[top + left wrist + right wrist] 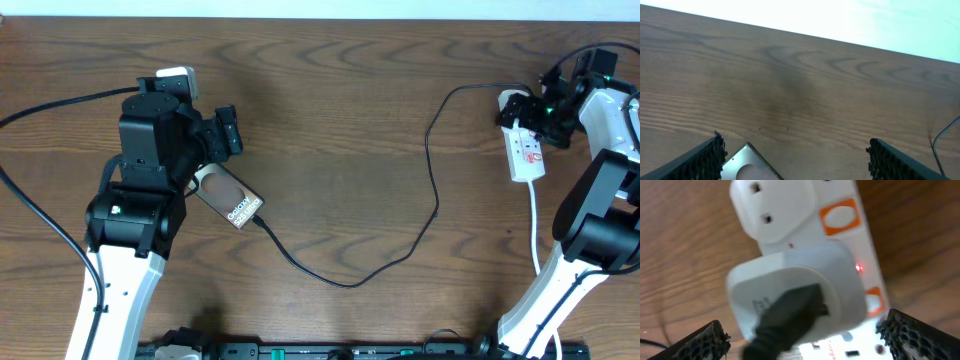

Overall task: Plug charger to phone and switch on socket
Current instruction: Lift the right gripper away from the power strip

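1 glossy bronze phone [235, 203], thin black charger [349, 285], narrow white socket [526, 155]

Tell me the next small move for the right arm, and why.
Probably lift the right gripper clear: its jaws are open and empty, a red light glows beside the charger's adapter on the socket, and the cable meets the phone.

A dark wood-grain surface [340, 120] carries three things. The phone [235, 205] lies flat at the left (ORICO lettering up), and the socket [525, 150] lies at the far right. The charger [350, 285] loops loosely across the grain between them.
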Robot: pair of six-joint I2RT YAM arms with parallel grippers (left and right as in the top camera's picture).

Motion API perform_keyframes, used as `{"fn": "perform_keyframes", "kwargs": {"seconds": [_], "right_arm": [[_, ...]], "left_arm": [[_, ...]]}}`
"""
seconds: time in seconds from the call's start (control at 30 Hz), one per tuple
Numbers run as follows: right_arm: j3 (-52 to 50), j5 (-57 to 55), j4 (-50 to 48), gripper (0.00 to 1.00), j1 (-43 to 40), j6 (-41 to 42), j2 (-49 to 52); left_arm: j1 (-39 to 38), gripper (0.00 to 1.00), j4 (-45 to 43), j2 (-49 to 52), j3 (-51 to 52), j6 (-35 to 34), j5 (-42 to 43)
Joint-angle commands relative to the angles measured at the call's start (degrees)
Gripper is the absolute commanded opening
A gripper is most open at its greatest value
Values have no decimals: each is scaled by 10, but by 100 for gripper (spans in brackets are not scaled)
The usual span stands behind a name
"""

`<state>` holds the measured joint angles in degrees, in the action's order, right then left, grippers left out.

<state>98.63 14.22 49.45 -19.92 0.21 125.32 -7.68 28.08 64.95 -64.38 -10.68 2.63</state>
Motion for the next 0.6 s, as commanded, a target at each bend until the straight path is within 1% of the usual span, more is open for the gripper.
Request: {"fn": "perform_keyframes", "kwargs": {"seconds": [0.0, 0.3, 0.43, 0.57], "right_arm": [[10, -54, 1, 99, -2, 33, -66], [10, -122, 20, 99, 28, 123, -203], [10, -111, 20, 99, 45, 130, -251], [10, -108, 21, 99, 50, 130, -266]], "left_arm": [[-1, 88, -1, 3, -12, -5, -7], [-1, 88, -1, 3, -12, -5, -7], [-1, 88, -1, 3, -12, -5, -7], [-1, 88, -1, 3, -12, -5, -7]]}}
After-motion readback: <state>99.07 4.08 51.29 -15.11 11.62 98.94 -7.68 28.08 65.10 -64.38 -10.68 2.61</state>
